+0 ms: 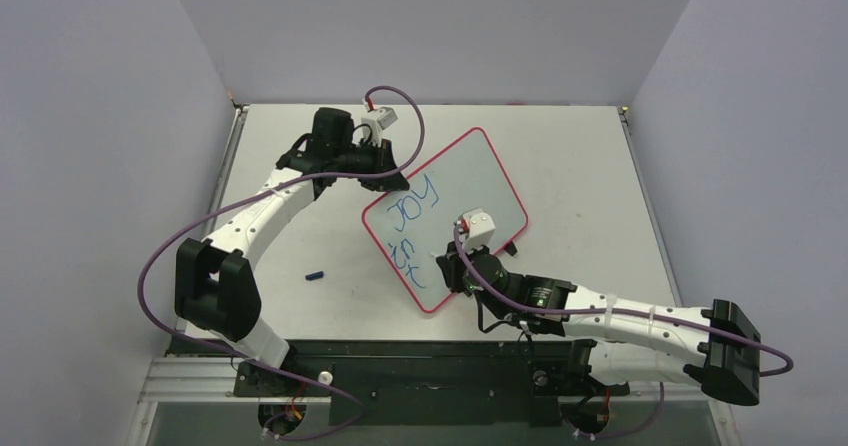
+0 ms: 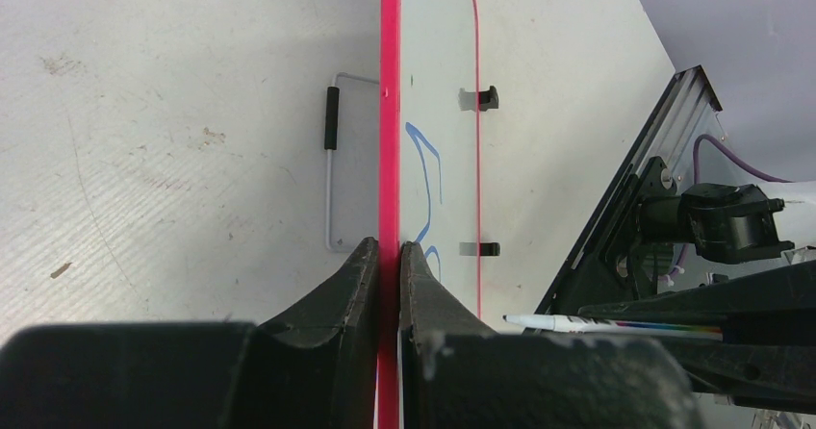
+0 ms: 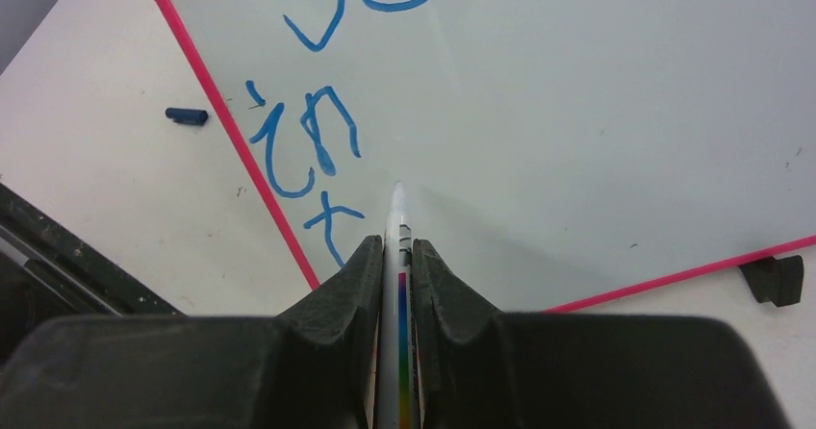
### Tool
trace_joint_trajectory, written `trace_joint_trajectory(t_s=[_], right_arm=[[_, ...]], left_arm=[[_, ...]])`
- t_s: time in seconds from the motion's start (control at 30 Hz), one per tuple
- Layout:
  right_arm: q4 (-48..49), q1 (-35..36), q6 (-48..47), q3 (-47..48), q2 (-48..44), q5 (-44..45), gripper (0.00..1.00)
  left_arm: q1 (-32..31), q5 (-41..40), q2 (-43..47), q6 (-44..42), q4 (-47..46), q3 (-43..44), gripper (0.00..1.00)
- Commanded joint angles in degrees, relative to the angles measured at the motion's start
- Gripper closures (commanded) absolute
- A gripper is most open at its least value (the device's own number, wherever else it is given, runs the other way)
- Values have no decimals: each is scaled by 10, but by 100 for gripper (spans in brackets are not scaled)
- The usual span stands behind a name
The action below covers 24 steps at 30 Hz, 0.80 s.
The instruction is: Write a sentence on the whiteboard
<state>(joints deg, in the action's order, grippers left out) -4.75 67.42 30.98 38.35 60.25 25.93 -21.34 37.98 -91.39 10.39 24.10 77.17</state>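
Observation:
The whiteboard (image 1: 470, 181), glossy white with a thin red-pink frame, lies tilted at mid-table and carries blue writing (image 1: 412, 198). My left gripper (image 1: 392, 179) is shut on the board's far-left frame edge (image 2: 389, 112), seen edge-on in the left wrist view. My right gripper (image 1: 455, 266) is shut on a white marker (image 3: 396, 219) with a rainbow stripe. The marker's tip is held off the board surface (image 3: 577, 112), just right of the lower blue letters (image 3: 306, 140). The marker (image 2: 563, 323) also shows in the left wrist view.
A small blue cap (image 1: 316, 275) lies on the table left of the board; in the right wrist view the cap (image 3: 186, 115) sits beside the frame. Two black feet (image 2: 489, 97) stick out from the board's edge. A wire stand (image 2: 332, 150) lies beneath it.

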Motion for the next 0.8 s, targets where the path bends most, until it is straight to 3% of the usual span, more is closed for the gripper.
trace_joint_trajectory(t_s=[0.0,0.77], right_arm=[[42,-2,-15,8,14,-30,100],[65,2,-6,6,78,-43,100]], left_arm=[[1,-19,28,-26,-27,7,100],[2,-20,30,-27,-27,6,100]])
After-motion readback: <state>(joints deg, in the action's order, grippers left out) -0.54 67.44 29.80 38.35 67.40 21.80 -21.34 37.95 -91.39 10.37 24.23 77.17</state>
